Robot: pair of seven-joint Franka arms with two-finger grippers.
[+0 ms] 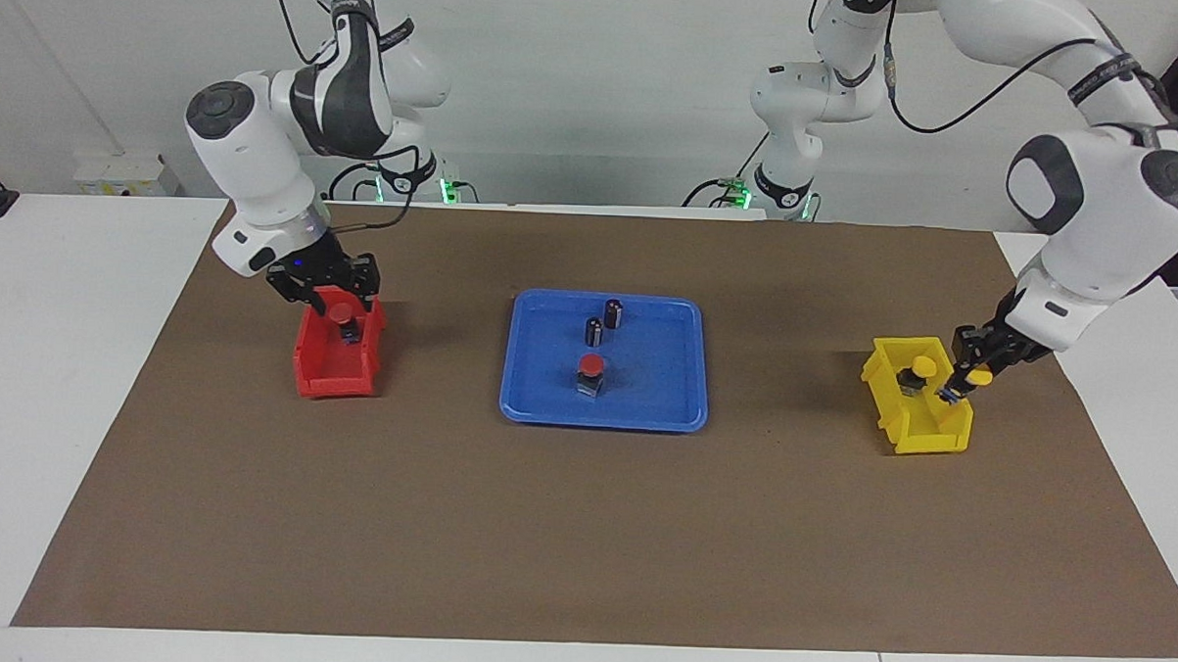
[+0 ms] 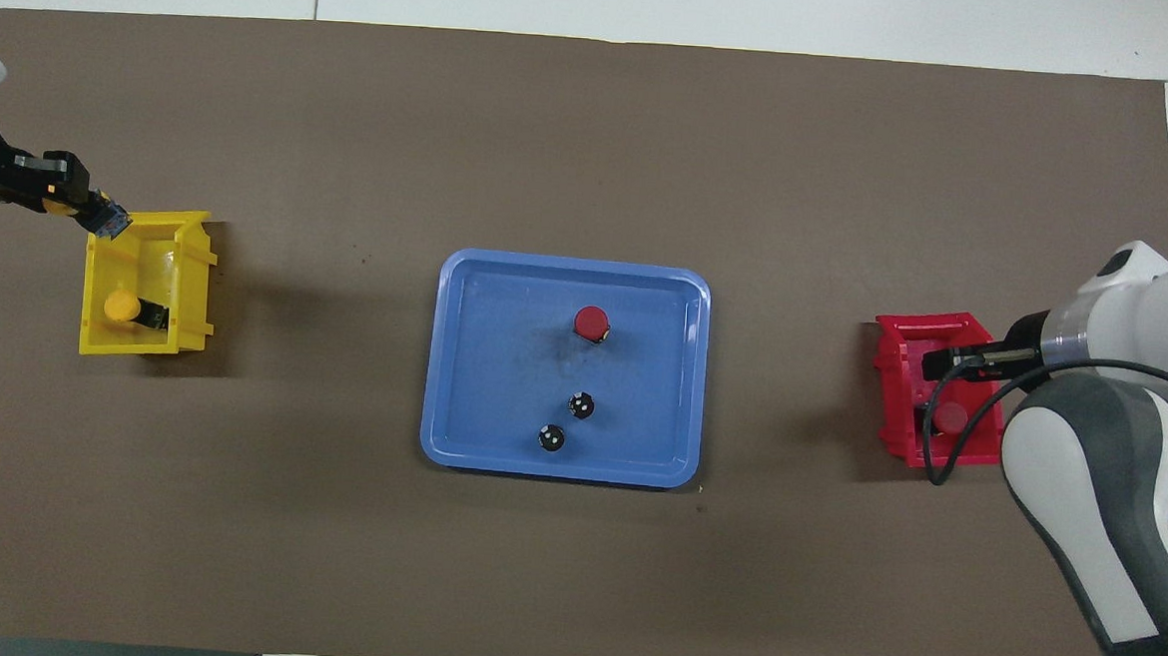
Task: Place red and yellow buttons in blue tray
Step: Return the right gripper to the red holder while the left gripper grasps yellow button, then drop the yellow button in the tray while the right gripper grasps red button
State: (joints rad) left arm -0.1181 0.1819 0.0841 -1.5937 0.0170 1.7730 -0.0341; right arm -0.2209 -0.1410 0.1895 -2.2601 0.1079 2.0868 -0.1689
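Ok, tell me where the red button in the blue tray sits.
The red-capped push button stands upright near the middle of the flat blue plastic tray, farther from the robots than two dark cylinders.

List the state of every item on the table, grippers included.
Flat blue plastic tray: holds one button, two cylinders.
Red-capped button in tray: upright.
Two dark cylinders: upright in tray.
Other red-capped button in small red bin: not gripped.
Right gripper: open, over that button.
Yellow-capped button in small yellow bin: upright.
Left gripper: shut on second yellow-capped button, over yellow bin's rim.
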